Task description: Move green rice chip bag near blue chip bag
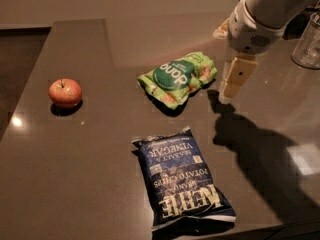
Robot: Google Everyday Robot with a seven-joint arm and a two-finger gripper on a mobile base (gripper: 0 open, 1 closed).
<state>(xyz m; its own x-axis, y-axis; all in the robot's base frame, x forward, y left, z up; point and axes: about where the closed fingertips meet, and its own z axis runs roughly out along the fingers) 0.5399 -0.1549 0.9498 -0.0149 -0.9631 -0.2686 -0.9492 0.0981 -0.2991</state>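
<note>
Dark brown table: the left edge runs diagonally from far to near, and the near edge shows only at the lower right corner.

Red apple upright at far left, just inside the left edge. Bare surface all round it, well apart from both bags.

Green rice chip bag lies flat at mid-table, crinkled, with the dark green circle face up. There is open tabletop to its left and on its near side.

Blue chip bag lies flat nearer the camera, slightly right of the green bag's middle, with the lettering upside down. Its near end is close to the table's near edge. A strip of bare table separates the two bags; they are not touching.

Gripper hangs just right of the green bag, pointing down toward the table beside the bag's right end. Contact is not evident. It is spread. The arm's shadow covers the table to the right of the blue bag.

Glass jar is at the far right edge of view.
</note>
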